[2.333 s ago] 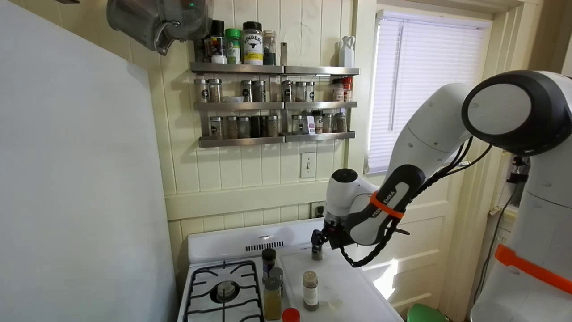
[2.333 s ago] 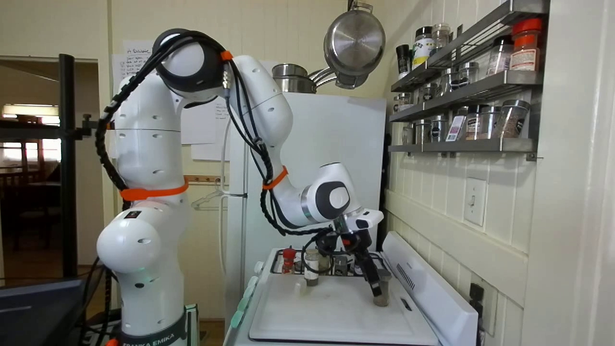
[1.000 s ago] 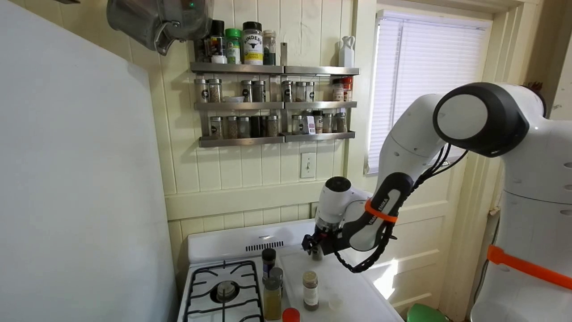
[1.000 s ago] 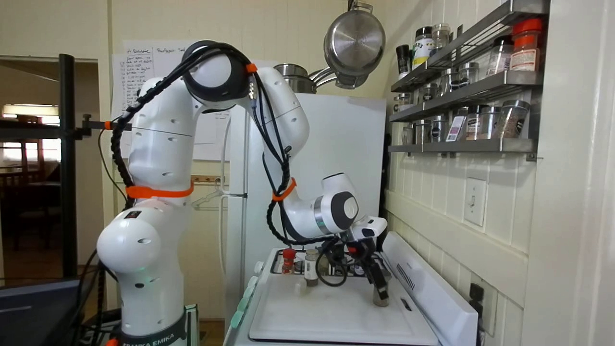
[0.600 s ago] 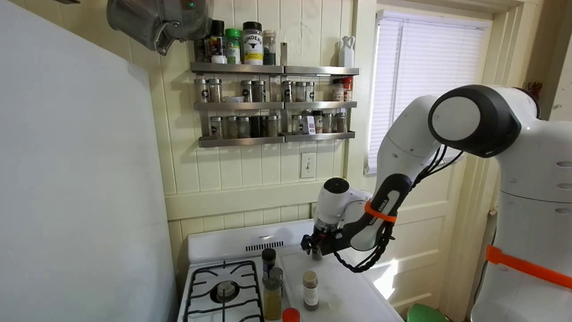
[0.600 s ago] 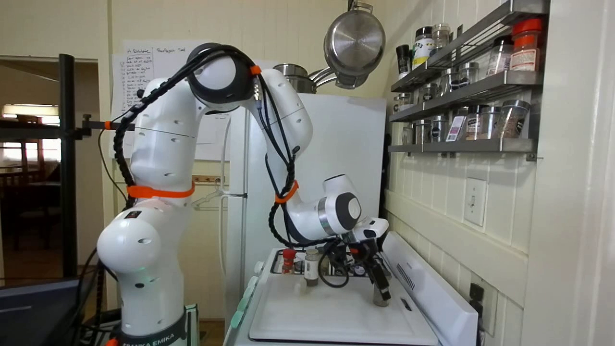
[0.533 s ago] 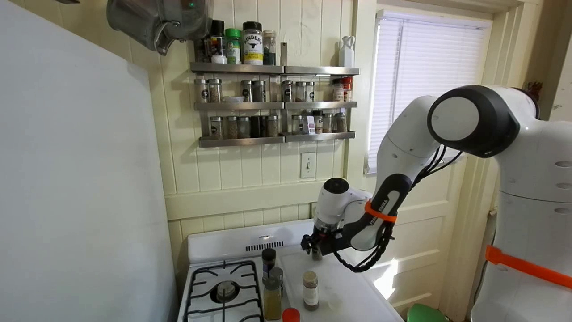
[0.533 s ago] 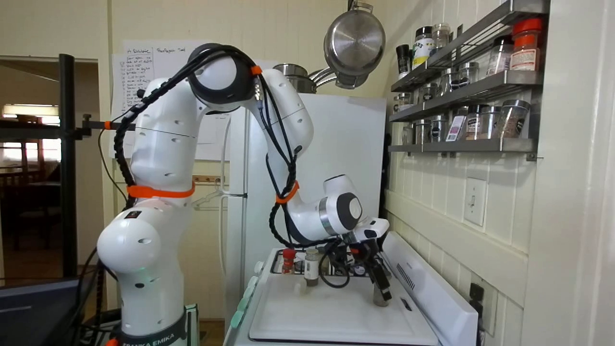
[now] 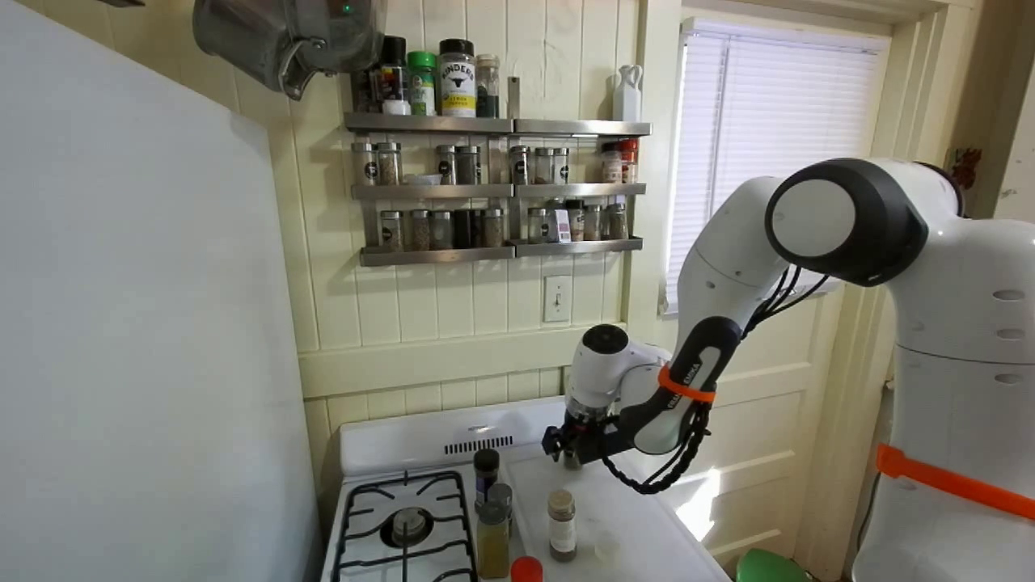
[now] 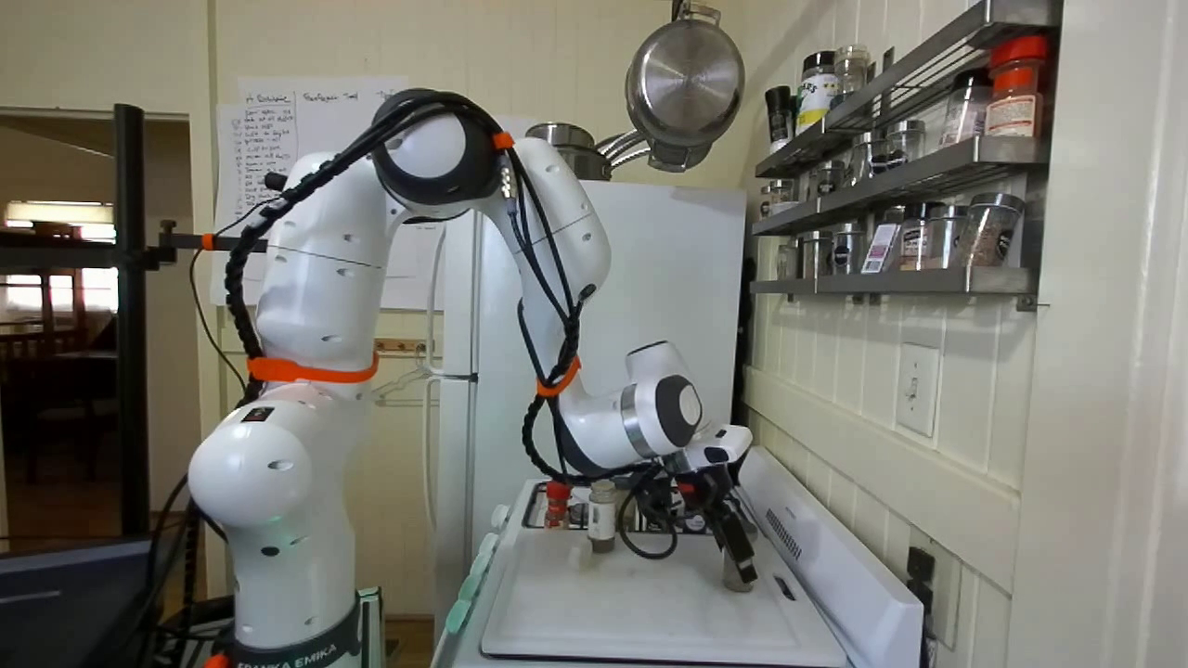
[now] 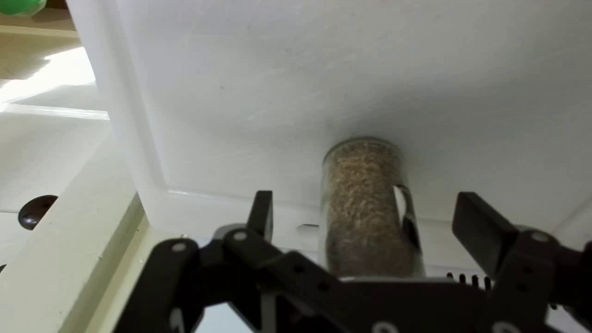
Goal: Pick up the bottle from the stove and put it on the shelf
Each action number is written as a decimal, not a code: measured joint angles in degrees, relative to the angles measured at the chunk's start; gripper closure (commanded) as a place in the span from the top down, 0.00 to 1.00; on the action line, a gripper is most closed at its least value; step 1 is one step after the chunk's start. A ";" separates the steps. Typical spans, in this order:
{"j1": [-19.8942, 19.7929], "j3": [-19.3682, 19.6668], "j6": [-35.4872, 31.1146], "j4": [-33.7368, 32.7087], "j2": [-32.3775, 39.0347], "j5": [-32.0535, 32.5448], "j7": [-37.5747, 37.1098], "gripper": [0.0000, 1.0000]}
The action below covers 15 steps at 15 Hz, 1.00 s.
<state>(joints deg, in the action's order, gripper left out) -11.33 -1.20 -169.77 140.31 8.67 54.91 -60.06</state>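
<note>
1. The bottle (image 11: 367, 208) stands on the stove (image 10: 631, 608), between the jaws; they're spread, gripping nothing yet.
2. I'd squeeze evenly and gently (looks like glass to me), then lift straight up.
3. Wrist view shows gaps either side; both exterior views mostly hide the bottle but show the shelf (image 9: 441, 257).

Exterior view faces shelf (image 9: 485, 191); exterior view looks across stove (image 10: 650, 603) toward fridge (image 10: 673, 269); both catch stove. Wrist view: close on jar (image 11: 365, 208).
</note>
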 measured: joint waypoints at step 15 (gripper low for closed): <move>0.15 0.00 -0.02 -0.06 0.17 0.00 -0.56 0.23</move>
<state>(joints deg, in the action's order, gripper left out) -11.18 -1.20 -169.79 140.25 8.84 54.91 -60.61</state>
